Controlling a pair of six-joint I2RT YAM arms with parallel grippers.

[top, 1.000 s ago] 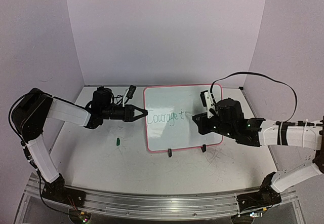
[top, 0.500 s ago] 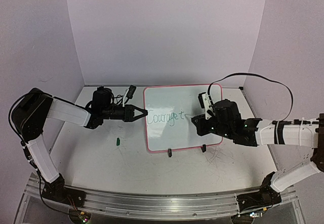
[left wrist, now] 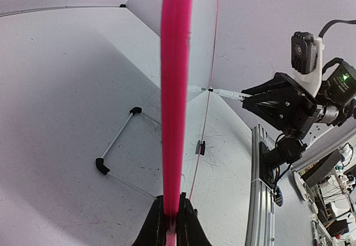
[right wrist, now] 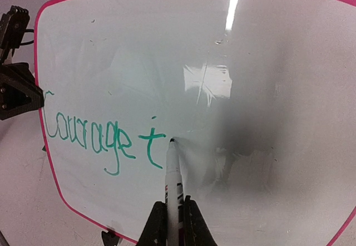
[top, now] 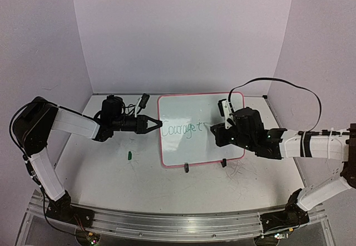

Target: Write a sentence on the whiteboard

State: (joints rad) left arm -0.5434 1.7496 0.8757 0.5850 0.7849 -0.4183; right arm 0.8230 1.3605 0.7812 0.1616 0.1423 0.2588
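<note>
my left pincer (left wrist: 171, 218) is clamped on the whiteboard (top: 192, 109) edge; my right pincer (right wrist: 172, 215) grips a marker (right wrist: 173, 173), tip touching just after the green sentence (right wrist: 92, 134), "courage t".

The whiteboard (top: 192, 109) is glossy white inside a pink-red frame, which shows hot pink edge-on in the left wrist view. The sentence (top: 181, 129) is thin green line. The marker (right wrist: 173, 180) has a white barrel with a dark tip. A small green bit (top: 129, 155), maybe a cap, sits lower left on the scratched white tabletop (top: 167, 193). The walls (top: 183, 34) are pale lilac.
</note>
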